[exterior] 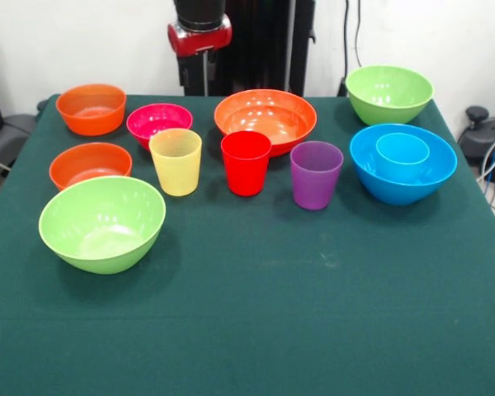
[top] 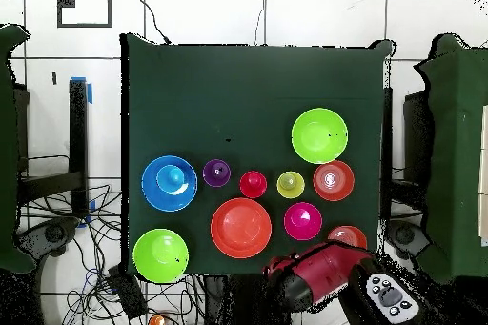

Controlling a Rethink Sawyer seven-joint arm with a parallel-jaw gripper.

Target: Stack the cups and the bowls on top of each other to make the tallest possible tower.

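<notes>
A: Count on the bench [exterior: 256, 330]?
B: 4 cups: yellow cup [exterior: 176, 161], red cup [exterior: 246, 162], purple cup [exterior: 316, 174] in a row; light blue cup [exterior: 402, 150] sits inside the blue bowl [exterior: 403, 181]. 7 bowls: 2 lime, nr lime bowl [exterior: 102, 223] & far lime bowl [exterior: 389, 92]; wide orange bowl [exterior: 266, 116]; 2 small orange bowls [exterior: 91, 108]; magenta bowl [exterior: 158, 123].
A: Your tool?
B: My arm [top: 319, 274] shows; can't tell the tool's state.

Your arm [top: 319, 274] has a glossy red shell over black joints. From the front you see a red collar [exterior: 200, 37] under a black cylinder; overhead, a grey button pad [top: 389, 297].
</notes>
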